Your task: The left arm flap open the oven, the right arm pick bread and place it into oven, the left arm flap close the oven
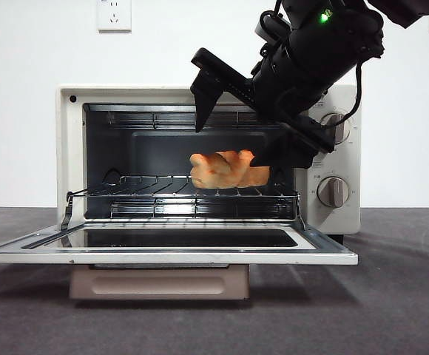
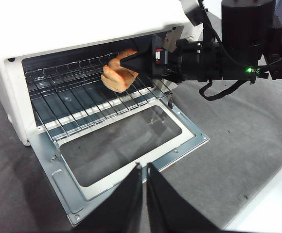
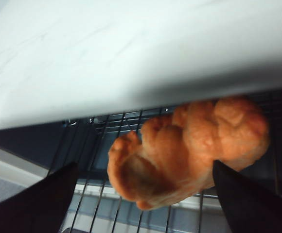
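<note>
The cream-white oven [image 1: 70, 148] stands open, its glass door [image 1: 325, 248] flapped down flat. The orange-brown bread [image 1: 218, 170] lies on the wire rack [image 1: 148, 188] at the right of the cavity. My right gripper [image 1: 228, 148] reaches into the oven mouth from the upper right and is open. One finger hangs high above the bread's left, the other sits by its right end. In the right wrist view the bread [image 3: 189, 145] lies between the spread jaws of the right gripper [image 3: 145, 165]. My left gripper [image 2: 143, 170] is shut and empty, held back above the door's front edge [image 2: 131, 194].
Two beige knobs [image 1: 333, 191] are on the oven's right panel, behind the right arm. The beige bar handle [image 1: 159, 282] hangs under the lowered door. Dark grey tabletop [image 1: 399, 296] surrounds the oven. A white wall with a socket [image 1: 114, 13] is behind.
</note>
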